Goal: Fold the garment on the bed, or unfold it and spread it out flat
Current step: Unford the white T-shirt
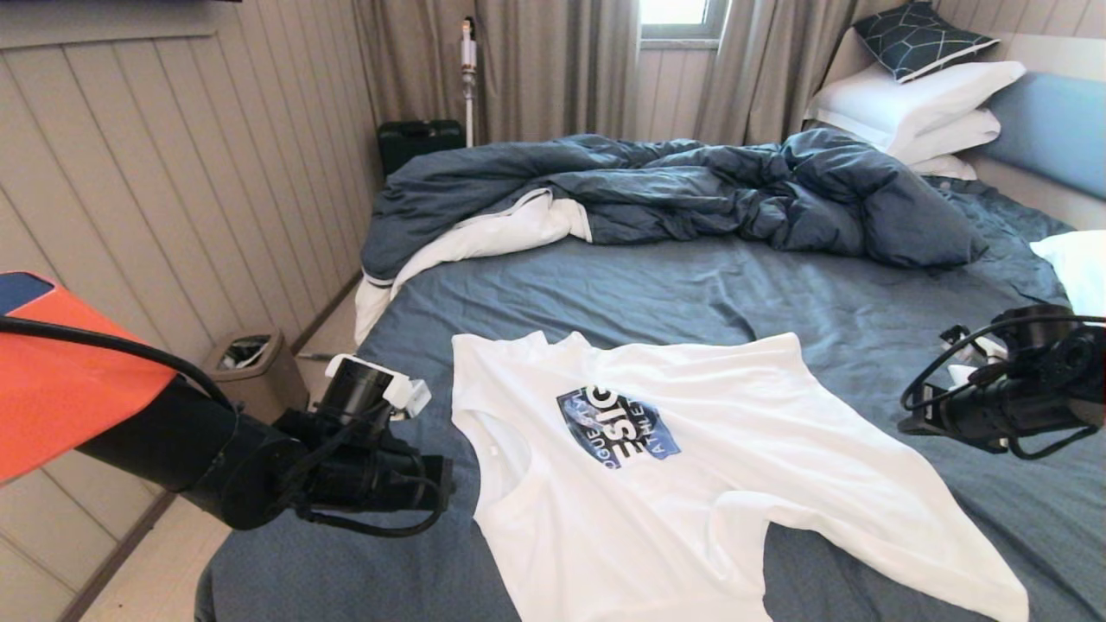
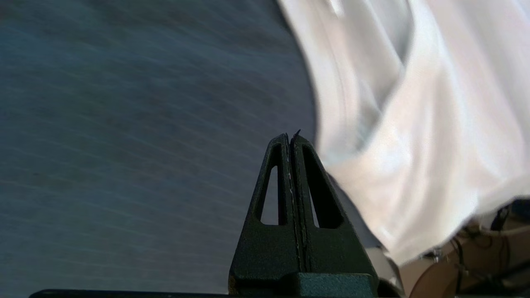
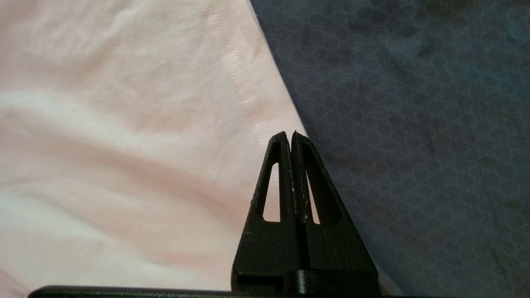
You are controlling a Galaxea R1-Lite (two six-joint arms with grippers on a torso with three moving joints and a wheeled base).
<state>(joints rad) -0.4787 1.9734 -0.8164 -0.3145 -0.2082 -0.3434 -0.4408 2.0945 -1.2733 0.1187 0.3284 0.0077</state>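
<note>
A white T-shirt [image 1: 657, 484] with a dark blue chest print lies face up and mostly spread out on the bed's blue-grey sheet [image 1: 691, 294]; one sleeve trails toward the front right. My left gripper [image 1: 442, 485] hovers just off the shirt's collar side, shut and empty. In the left wrist view its tips [image 2: 291, 136] are over the sheet [image 2: 124, 145], beside the shirt's edge [image 2: 414, 124]. My right gripper [image 1: 905, 423] hovers off the shirt's hem side, also shut and empty. Its tips [image 3: 288, 134] sit above the stitched hem [image 3: 124, 145], where it meets the sheet [image 3: 414, 124].
A rumpled duvet [image 1: 691, 190] is heaped across the far half of the bed. White pillows [image 1: 916, 104] and the blue headboard [image 1: 1054, 130] are at the far right. A bin [image 1: 251, 363] stands on the floor by the panelled wall on the left.
</note>
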